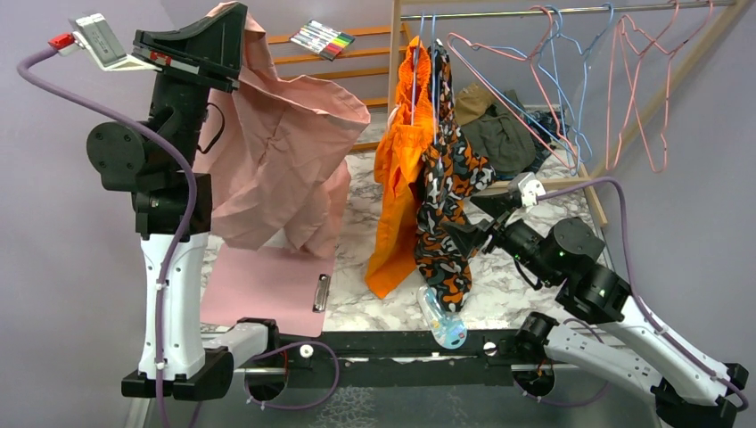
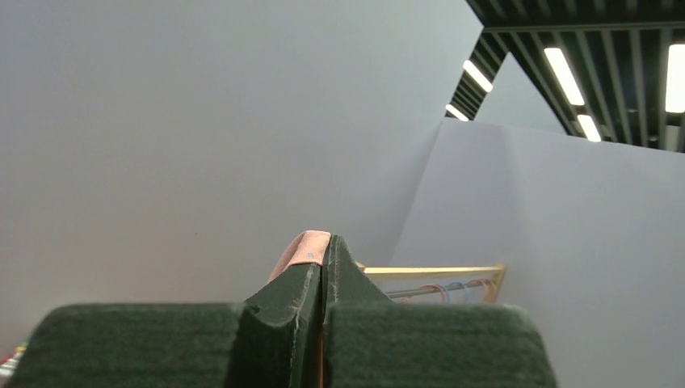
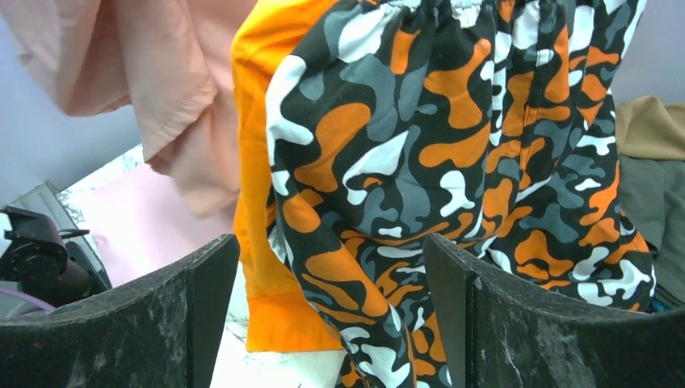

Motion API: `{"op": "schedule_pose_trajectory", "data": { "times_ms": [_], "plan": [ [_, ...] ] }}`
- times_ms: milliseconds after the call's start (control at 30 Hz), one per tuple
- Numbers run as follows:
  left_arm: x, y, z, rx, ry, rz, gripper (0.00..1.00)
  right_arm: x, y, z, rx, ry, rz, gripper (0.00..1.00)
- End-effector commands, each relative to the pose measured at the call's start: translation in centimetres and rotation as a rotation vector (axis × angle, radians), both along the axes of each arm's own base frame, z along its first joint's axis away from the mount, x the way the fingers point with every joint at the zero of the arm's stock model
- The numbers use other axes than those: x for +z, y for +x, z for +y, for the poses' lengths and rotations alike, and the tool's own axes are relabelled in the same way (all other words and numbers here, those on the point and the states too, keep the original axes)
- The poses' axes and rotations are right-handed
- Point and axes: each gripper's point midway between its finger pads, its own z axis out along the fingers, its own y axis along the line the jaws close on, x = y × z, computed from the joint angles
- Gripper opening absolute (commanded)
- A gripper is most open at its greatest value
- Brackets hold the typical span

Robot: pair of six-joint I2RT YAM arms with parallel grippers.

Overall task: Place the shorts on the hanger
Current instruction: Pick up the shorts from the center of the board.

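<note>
while the left pincer (image 1: 227, 40) is clenched on a thin fold of the shorts (image 1: 285, 152), high over the bench's (image 1: 374, 303) left edge, only a sliver of pink cloth shows between its fingers (image 2: 283, 315) in the wrist view. the hold looks shallow. i judge that a quick swing toward the rail (image 1: 571, 11) could tug the fold free and drop the cloth onto the pink clipboard (image 1: 267, 285) below.

the right pincer (image 1: 459, 236) stands released, wide, near the middle of the bench toward its right edge, facing the lower part of the camouflage garment (image 3: 420, 162); whether it touches the cloth i cannot tell. closing there would take the wrong garment, or drag it and the orange garment (image 1: 397, 178) beside it off their hangers.

the hanger (image 1: 511, 92) hangs on the rail over the far right corner, well apart from both pincers, its wire crossing light-blue hangers (image 1: 557, 80). pulling it could snag those, and the two hung garments stand between it and the shorts.
</note>
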Motion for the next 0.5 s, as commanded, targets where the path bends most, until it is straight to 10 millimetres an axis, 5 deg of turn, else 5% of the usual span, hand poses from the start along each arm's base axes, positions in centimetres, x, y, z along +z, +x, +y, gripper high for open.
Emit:
{"op": "schedule_pose_trajectory", "data": {
  "times_ms": [0, 333, 467],
  "plan": [
    [2.6, -3.7, -1.3, -0.137, -0.032, -0.074, 0.0, 1.5, -1.2, 0.6, 0.077, -0.001, -0.035, 0.86],
    [3.7, -8.9, -2.7, -0.306, -0.045, -0.104, 0.0, 3.0, -3.2, 1.0, 0.183, 0.008, -0.076, 0.86],
    [3.1, -9.2, -2.9, -0.328, -0.051, -0.095, 0.0, 3.7, -3.8, 0.7, 0.202, 0.012, -0.098, 0.86]
  ]
}}
